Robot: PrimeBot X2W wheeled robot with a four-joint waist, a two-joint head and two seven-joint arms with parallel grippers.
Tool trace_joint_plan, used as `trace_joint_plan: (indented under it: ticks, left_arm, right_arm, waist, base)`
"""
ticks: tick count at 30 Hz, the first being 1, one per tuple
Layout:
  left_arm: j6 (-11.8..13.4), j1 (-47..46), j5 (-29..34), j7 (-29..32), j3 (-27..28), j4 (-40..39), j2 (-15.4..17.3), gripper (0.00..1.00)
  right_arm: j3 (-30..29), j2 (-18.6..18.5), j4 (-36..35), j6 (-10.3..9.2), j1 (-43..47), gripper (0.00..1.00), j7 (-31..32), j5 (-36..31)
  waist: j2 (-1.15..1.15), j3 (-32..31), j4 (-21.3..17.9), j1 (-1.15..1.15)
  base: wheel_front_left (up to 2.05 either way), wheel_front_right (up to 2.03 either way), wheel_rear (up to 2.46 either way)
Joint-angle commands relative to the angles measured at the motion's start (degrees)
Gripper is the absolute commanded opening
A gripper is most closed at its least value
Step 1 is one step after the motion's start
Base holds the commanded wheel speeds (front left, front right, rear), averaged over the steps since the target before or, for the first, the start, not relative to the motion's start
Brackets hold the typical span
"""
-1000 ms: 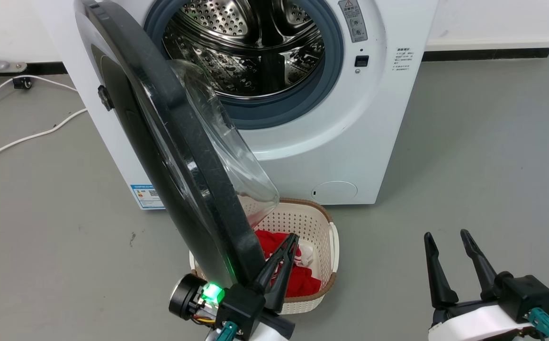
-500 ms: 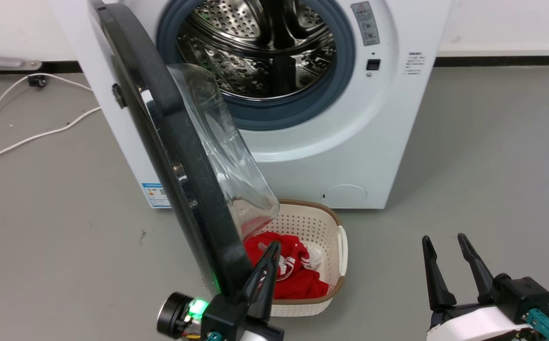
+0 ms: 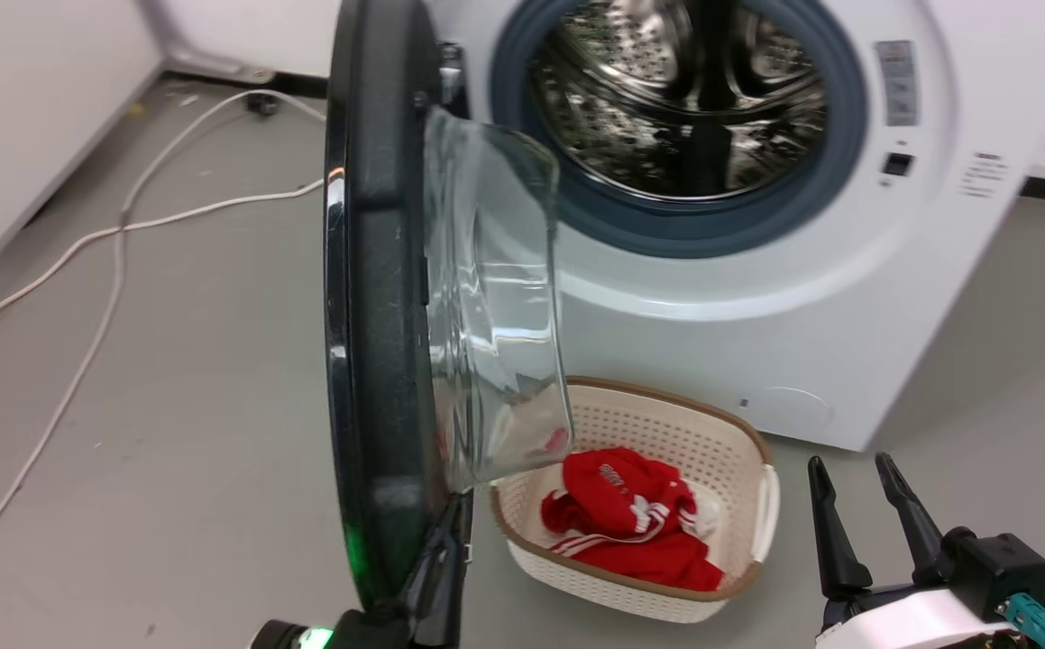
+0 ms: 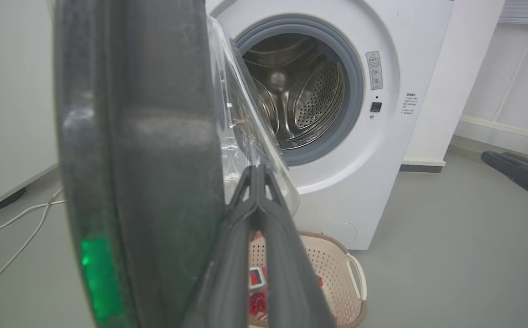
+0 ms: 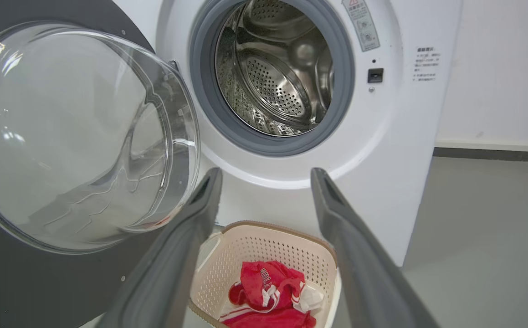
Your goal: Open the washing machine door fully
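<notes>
I have the washing machine door (image 3: 378, 297) half open, left tool (image 4: 257, 171) closed together against its inner rim, right tool (image 3: 847, 461) apart; next, push wider.

Edge-on washing machine door (image 3: 376, 297) blocks 9 o'clock side of drum opening (image 3: 680, 99). Drum mouth itself unobstructed. Basket (image 3: 612, 599) on floor at 6 o'clock of opening, just beside door's lower edge. Bare floor at basket's 3 o'clock. Cables (image 3: 215, 209) at door's 9 o'clock.
</notes>
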Motion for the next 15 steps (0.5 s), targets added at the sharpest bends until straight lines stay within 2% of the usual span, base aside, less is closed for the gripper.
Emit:
trace_joint_plan:
  ticks: [1, 8, 11, 15]
  left_arm:
    - [0.66, 0.90, -0.32, -0.04, 1.26, 0.02, 0.73, 0.00]
    - [1.99, 1.21, -0.19, 0.01, 5.86, 0.57, 2.78, 0.00]
    - [2.34, 0.74, -0.56, 0.11, 7.78, 1.27, 3.66, 0.00]
    - [2.96, -0.54, -2.01, 0.12, 13.16, 2.47, 5.59, 0.00]
  right_arm:
    - [0.10, 0.10, 0.05, -0.04, -0.21, 1.00, -0.10, -0.06]
    - [0.79, 0.09, 0.34, -0.04, -0.67, 1.00, -0.10, 0.23]
    - [1.03, 0.09, 0.44, -0.04, -0.82, 1.00, -0.10, 0.26]
    - [1.34, 0.08, 0.43, -0.04, -1.33, 1.00, 0.01, -0.13]
  waist:
    - [0.00, 0.06, 3.76, 0.00]
    - [0.00, 0.04, 6.52, 0.00]
    - [0.00, 0.08, 6.47, 0.00]
    - [0.00, 0.90, 5.27, 0.00]
  base:
    - [0.00, 0.00, 0.00]
    - [0.00, 0.00, 0.00]
    - [0.00, 0.00, 0.00]
    - [0.00, 0.00, 0.00]
